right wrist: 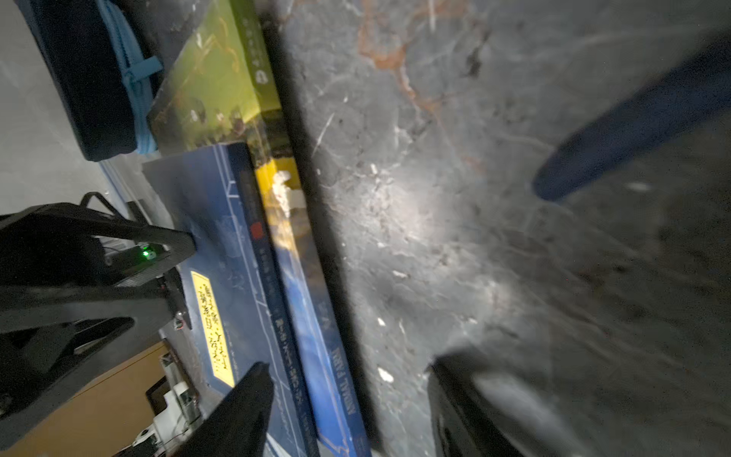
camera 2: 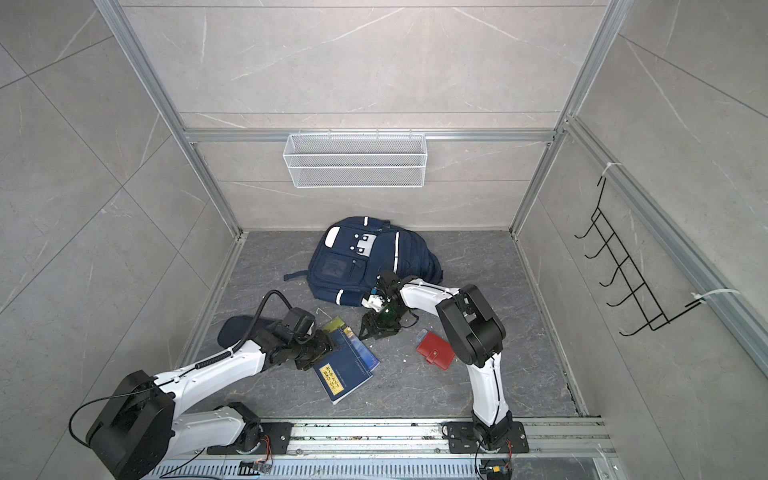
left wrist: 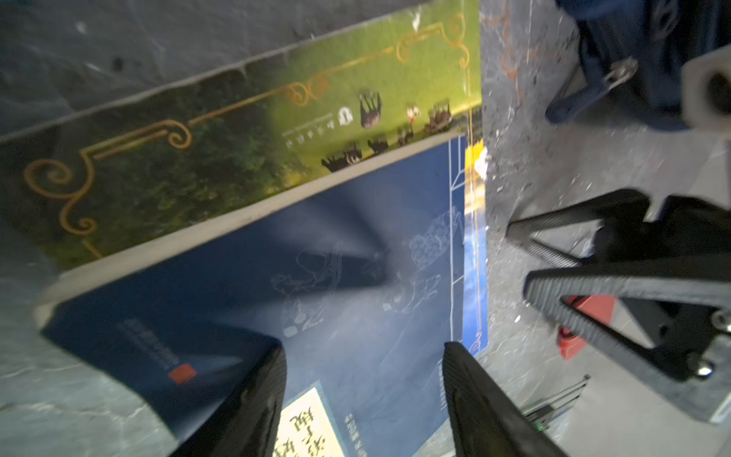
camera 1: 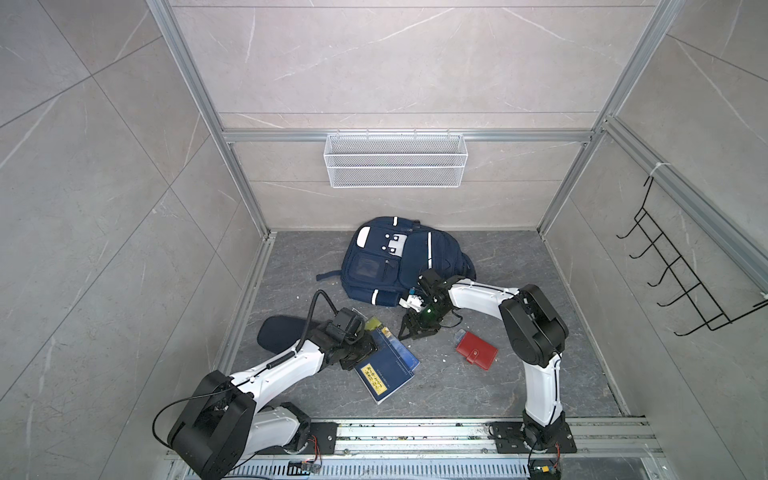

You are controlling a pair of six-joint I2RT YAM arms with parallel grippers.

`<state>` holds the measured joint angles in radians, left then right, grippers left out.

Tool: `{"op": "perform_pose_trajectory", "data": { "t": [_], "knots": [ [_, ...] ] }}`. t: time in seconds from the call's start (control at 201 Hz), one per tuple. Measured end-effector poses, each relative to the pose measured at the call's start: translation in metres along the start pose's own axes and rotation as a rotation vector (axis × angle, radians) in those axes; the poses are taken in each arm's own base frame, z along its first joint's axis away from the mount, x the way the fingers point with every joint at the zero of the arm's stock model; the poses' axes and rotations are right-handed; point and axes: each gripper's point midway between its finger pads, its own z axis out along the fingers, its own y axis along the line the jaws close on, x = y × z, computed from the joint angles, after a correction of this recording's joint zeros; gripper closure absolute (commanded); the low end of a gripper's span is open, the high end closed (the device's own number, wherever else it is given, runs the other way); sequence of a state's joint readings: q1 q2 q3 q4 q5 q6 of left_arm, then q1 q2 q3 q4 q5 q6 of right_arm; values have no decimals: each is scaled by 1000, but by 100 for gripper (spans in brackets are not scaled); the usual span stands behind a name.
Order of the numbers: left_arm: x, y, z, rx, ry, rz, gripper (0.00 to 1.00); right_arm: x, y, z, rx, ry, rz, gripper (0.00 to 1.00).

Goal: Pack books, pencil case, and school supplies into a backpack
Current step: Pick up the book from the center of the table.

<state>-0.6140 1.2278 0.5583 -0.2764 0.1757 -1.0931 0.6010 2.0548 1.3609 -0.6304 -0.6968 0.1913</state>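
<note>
- Tabletop point(camera 1: 478, 395), near edge: bare dark stone, nothing of the task on it.
- Navy book point(camera 1: 388, 374): flat, left of centre, top of the stack. Long axis slants from far left to near right, and the spine side faces far right.
- Left claw point(left wrist: 364, 352): fingers apart with nothing between them, poised over the navy cover from its left side. Judged the nearer arm to the books.
- Red case point(camera 1: 477, 351): flat, well apart from the books, toward the right edge. Tiny clear piece point(camera 1: 460, 333) just beside its far corner.
- Yellow-green book point(camera 1: 372, 323): under the navy one, its far end jutting out toward the back.
- Pencil case point(camera 1: 276, 332): near the left edge, partly hidden by the left arm.
- Right claw point(right wrist: 348, 368): fingers apart and empty, just beside the stack's spine edge, between the books and the backpack.
- Backpack point(camera 1: 386, 266): front face up, by the back edge, beyond the right claw. Cannot tell whether its opening is unzipped. Any pinch on the books likely has to come across that slanted axis.
</note>
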Motion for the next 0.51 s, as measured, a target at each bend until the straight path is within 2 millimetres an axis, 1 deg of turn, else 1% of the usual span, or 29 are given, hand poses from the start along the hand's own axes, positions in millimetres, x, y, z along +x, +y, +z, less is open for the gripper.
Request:
{"op": "perform_pose_trajectory", "data": {
  "t": [0.134,0.279,0.349,0.418,0.508],
  "knots": [
    [-3,-1,4,49,-34,-53,37,-3,12,11,-43,18,-24,37],
    [-4,2,5,85,-57,-93,37,0,28,25,-102,53,-52,37],
    [-3,3,4,99,-65,-103,37,-1,31,28,-108,60,-53,38],
    [-3,5,4,116,-77,-113,37,-1,32,29,-121,64,-46,41],
    [-3,7,2,135,-91,-124,37,-1,31,31,-129,68,-30,49]
  ]
}}
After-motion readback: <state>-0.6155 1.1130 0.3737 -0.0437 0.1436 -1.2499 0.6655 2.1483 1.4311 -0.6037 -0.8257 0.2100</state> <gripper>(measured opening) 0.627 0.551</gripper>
